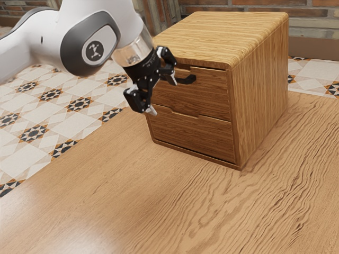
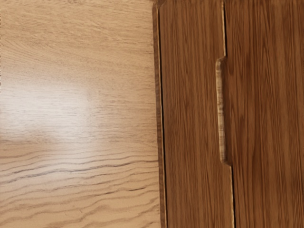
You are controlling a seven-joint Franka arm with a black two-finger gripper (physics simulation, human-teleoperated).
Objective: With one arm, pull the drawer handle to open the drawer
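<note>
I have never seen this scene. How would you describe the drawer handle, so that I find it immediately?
On the wooden table stands a small wooden cabinet with two drawers, one above the other. The handle is the black curved bar on the upper drawer, just beside the gripper. The lower drawer has only a notch cut in its top edge, no black bar.

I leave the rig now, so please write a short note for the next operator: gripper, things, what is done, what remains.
Gripper: open, fingers wide apart, at the front of the upper drawer, beside its black handle, not shut on it.
Wooden cabinet stands on the wooden table.
Done: approach only; the upper drawer looks shut.
Left: grip the handle, pull the drawer out.
</note>
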